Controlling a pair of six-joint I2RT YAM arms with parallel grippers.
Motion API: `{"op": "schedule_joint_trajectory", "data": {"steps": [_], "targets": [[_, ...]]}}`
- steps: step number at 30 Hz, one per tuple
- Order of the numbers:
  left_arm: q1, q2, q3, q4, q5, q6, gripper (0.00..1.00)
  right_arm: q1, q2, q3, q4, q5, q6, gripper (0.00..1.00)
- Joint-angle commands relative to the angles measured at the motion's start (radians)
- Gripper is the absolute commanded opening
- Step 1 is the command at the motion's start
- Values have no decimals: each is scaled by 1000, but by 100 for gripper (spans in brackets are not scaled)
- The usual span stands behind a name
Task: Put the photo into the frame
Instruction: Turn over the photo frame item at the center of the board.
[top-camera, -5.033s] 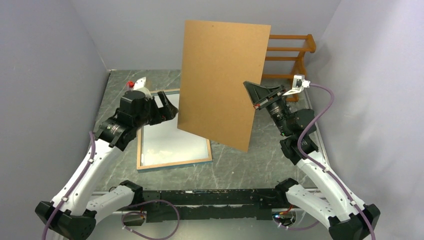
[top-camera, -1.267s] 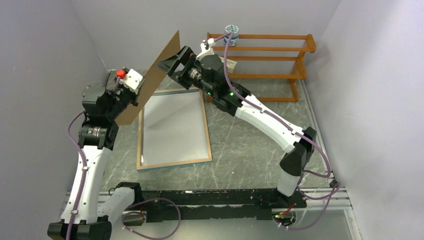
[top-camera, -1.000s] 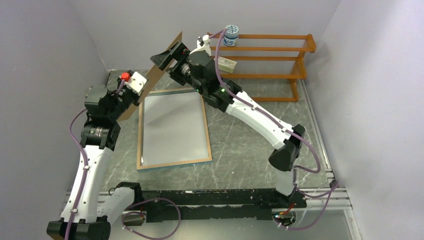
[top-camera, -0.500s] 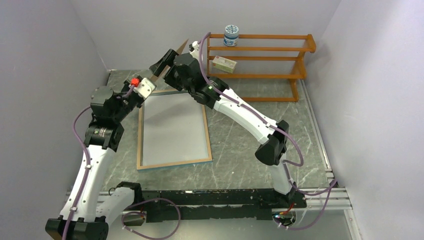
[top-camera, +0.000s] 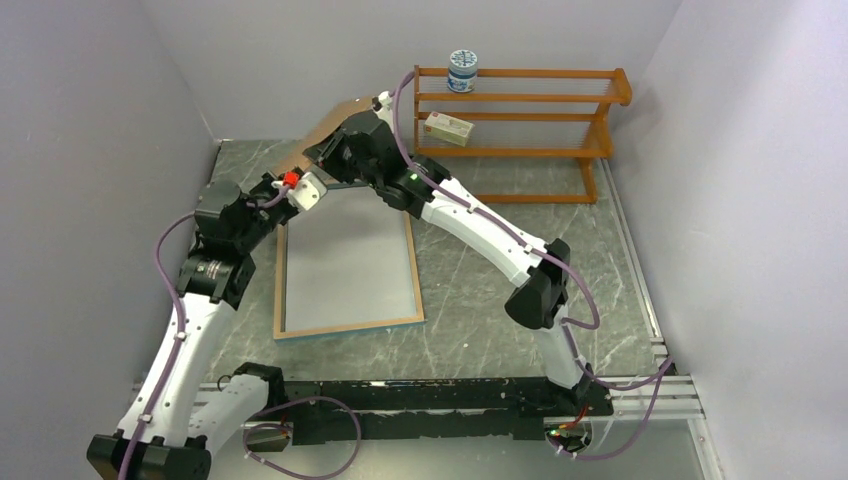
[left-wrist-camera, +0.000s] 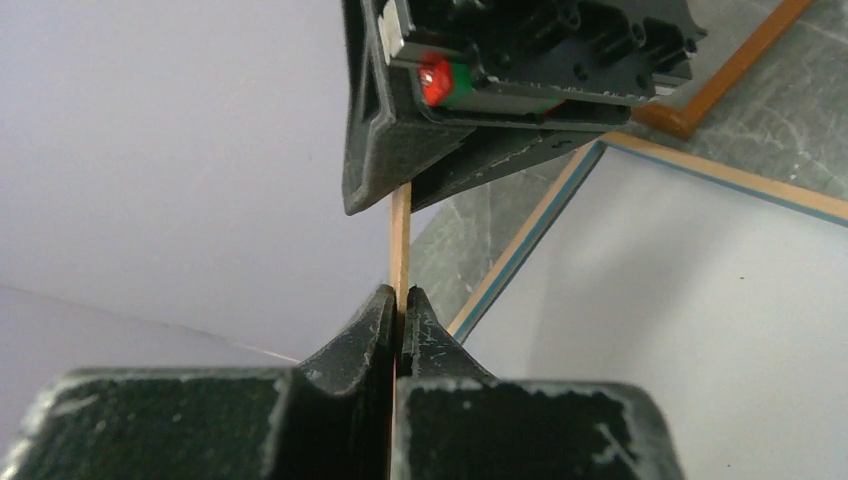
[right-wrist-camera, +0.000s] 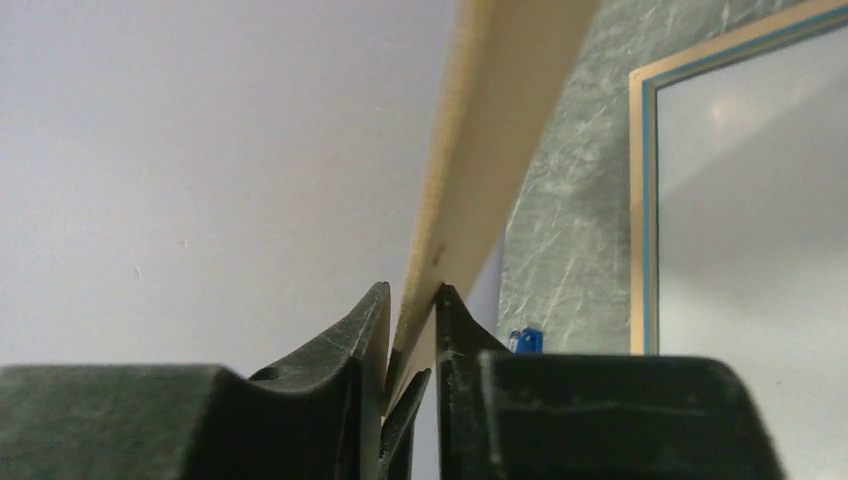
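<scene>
backing board (top-camera: 336, 117): partly behind right arm (top-camera: 470, 213) | frame (top-camera: 350, 327): far edge covered | shelf box (top-camera: 447, 128): label unreadable

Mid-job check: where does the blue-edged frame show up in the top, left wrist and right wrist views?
Top external: the frame lies flat on the table, centre-left, between the two arms.
Left wrist: in the right half, its corner at upper middle.
Right wrist: at the right side, its rim running vertically.
Shared landmark: the brown backing board, seen edge-on in both wrist views.
</scene>
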Motion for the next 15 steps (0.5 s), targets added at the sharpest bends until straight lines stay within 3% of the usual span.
{"op": "schedule_joint_trajectory", "data": {"steps": [1,3,5,9,12,15], "targets": [[-17,-76,-4,118,-27,18,3,-18,-26,-27,101,-32,32,14],[-18,-80,-2,105,-32,-1,6,-20,-31,-44,127,-45,44,5],[-18,-82,0,102,-42,-43,15,-22,-29,-41,139,-54,45,0],[-18,-100,16,57,-37,-136,54,-25,-55,-80,190,-52,41,0],[-18,-117,25,5,23,-188,65,-34,-108,-192,312,-68,31,0],[-18,-137,28,-36,76,-238,69,-47,-166,-307,459,-82,19,0]]}}
